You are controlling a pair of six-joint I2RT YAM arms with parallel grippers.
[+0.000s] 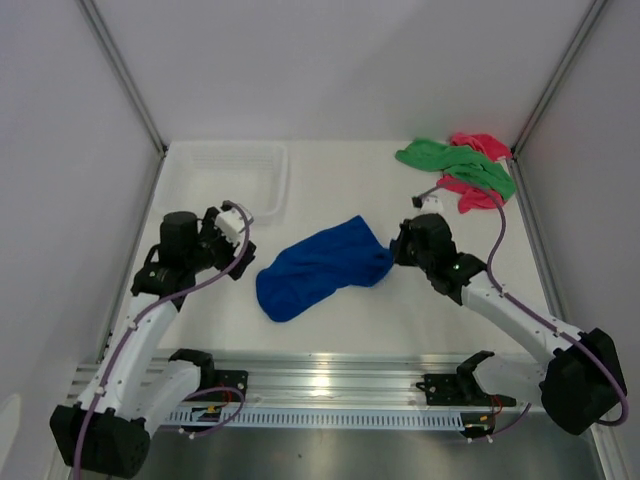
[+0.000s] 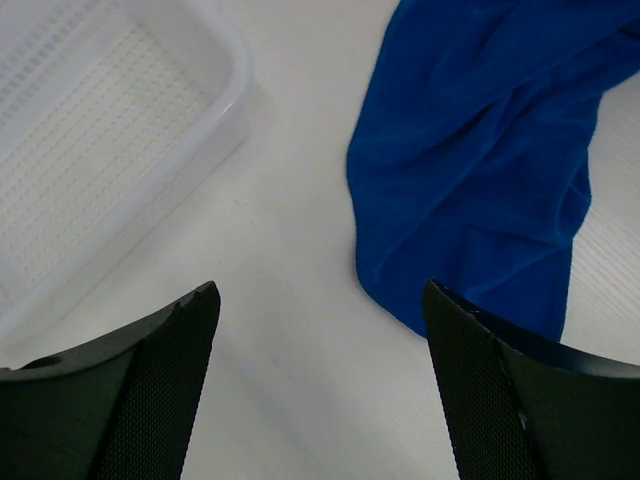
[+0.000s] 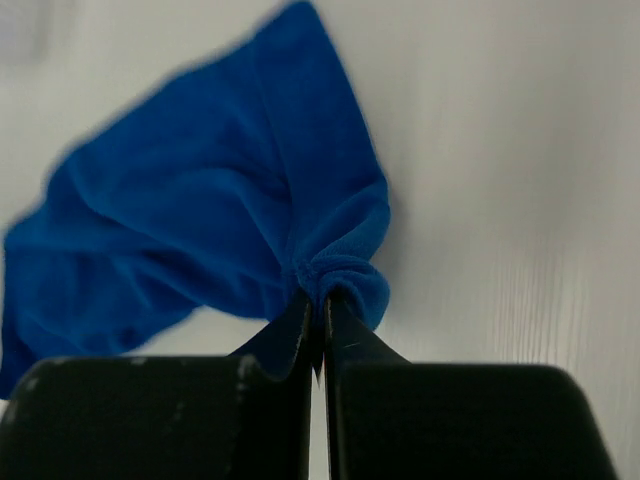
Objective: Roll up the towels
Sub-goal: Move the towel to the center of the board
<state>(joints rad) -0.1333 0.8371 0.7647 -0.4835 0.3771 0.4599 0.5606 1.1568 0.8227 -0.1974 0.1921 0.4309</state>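
Observation:
A royal blue towel (image 1: 322,266) lies crumpled in the middle of the table, also visible as blue towel (image 2: 480,160) and blue towel (image 3: 200,210). My right gripper (image 1: 398,250) is shut on its right edge; the right gripper (image 3: 322,300) pinches a bunched fold of the cloth. My left gripper (image 1: 232,222) hovers left of the towel; the left gripper (image 2: 320,300) is open over bare table with nothing between its fingers. A green towel (image 1: 462,165) and a pink towel (image 1: 478,146) lie heaped together at the back right corner.
A white plastic basket (image 1: 240,172) stands at the back left, its rim (image 2: 225,110) close to my left gripper. Walls enclose the table on three sides. An aluminium rail (image 1: 330,375) runs along the near edge.

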